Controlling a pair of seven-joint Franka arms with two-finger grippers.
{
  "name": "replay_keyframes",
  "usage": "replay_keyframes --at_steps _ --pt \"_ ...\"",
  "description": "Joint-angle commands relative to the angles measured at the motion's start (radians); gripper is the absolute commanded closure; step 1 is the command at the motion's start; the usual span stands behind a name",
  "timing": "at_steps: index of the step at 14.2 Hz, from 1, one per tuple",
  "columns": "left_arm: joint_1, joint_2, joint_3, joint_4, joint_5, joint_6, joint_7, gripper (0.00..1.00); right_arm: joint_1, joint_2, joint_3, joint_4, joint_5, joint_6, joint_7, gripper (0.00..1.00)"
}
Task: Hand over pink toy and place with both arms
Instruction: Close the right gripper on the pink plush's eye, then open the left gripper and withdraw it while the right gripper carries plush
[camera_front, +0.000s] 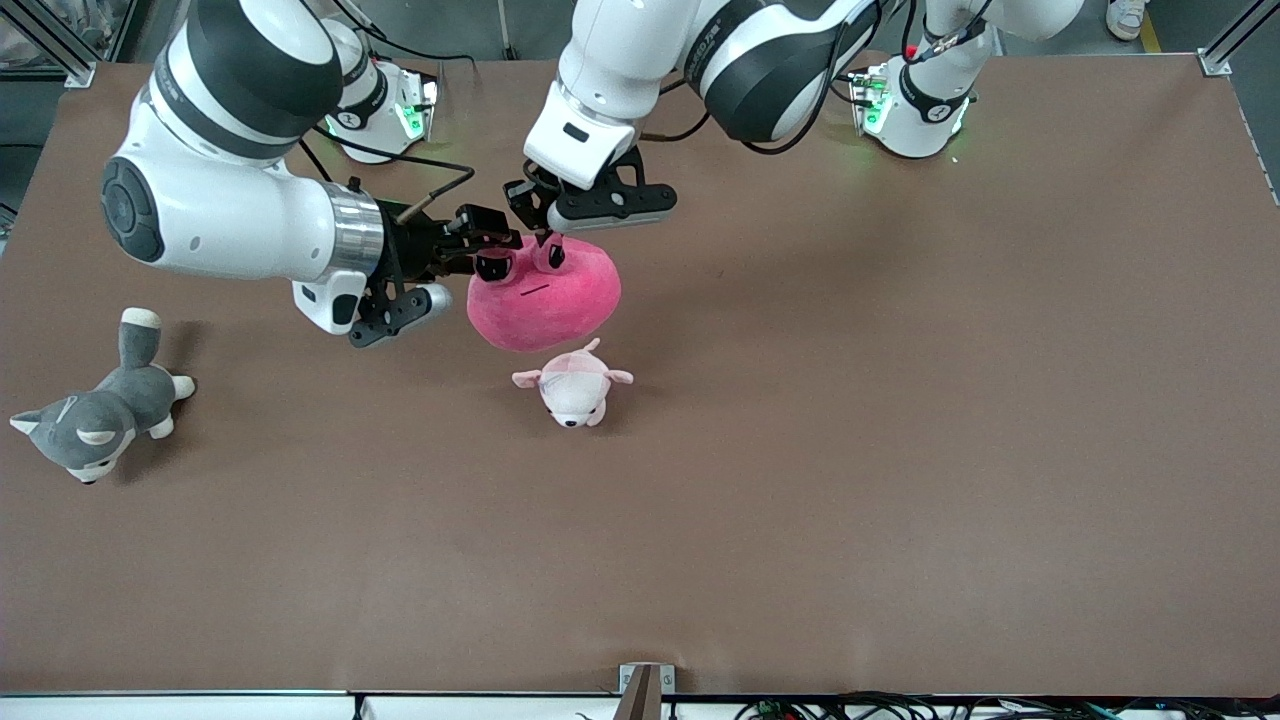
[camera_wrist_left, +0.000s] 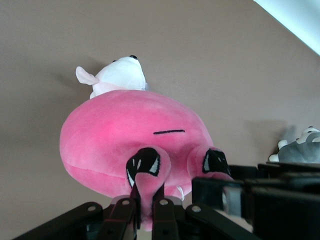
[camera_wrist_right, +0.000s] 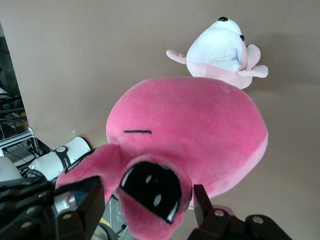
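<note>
Handover as I see it: left gripper (camera_front: 548, 240) clamped on one ear flap holds the toy (camera_front: 545, 295) above the table (camera_front: 900, 420), right gripper (camera_front: 490, 262) parted around the other flap; soft, light plush, best pinched there.

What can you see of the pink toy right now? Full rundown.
The pink toy is a hot-pink, rounded plush blob with two black angry eyes on small flaps and a thin black line for a mouth. It hangs above the table, over the smaller pale plush. The left gripper is shut on one eye flap from above. The right gripper comes in from the side, its open fingers straddling the other eye flap, not yet clamped.
</note>
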Motion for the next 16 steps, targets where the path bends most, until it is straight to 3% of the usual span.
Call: replay_keyframes --at_steps 1,4,5,10,11,12,13,14,16 --pt "-0.013 0.009 0.006 0.028 -0.014 0.0 -0.011 1.0 0.013 0.003 -0.01 -0.005 -0.015 0.006 0.008 0.29" --pt "-0.013 0.009 0.006 0.028 -0.014 0.0 -0.011 1.0 0.01 0.003 -0.01 -0.007 -0.024 -0.003 0.002 0.89" --pt "-0.013 0.009 0.006 0.028 -0.014 0.0 -0.011 1.0 0.012 0.001 -0.01 -0.007 -0.03 -0.002 0.008 0.97" --pt "-0.013 0.009 0.006 0.028 -0.014 0.0 -0.011 0.99 -0.01 -0.001 -0.017 -0.004 -0.059 -0.006 0.01 1.0" --pt "-0.011 0.009 0.008 0.028 -0.014 0.0 -0.01 0.95 -0.01 -0.002 -0.016 -0.004 -0.079 -0.006 0.02 1.0" --pt "-0.011 0.009 0.006 0.028 -0.014 0.0 -0.01 0.84 -0.008 -0.002 -0.016 -0.002 -0.089 -0.008 0.031 1.0" --pt "-0.008 0.008 0.008 0.027 -0.014 0.0 -0.008 0.55 -0.006 -0.001 -0.016 -0.002 -0.09 -0.011 0.031 1.0" --pt "-0.008 0.003 0.012 0.027 -0.012 0.0 -0.001 0.01 -0.005 -0.002 -0.016 -0.004 -0.092 -0.012 0.033 1.0" --pt "-0.005 -0.003 0.011 0.025 -0.012 -0.006 -0.002 0.0 -0.005 -0.002 -0.016 -0.002 -0.092 -0.02 0.049 1.0"
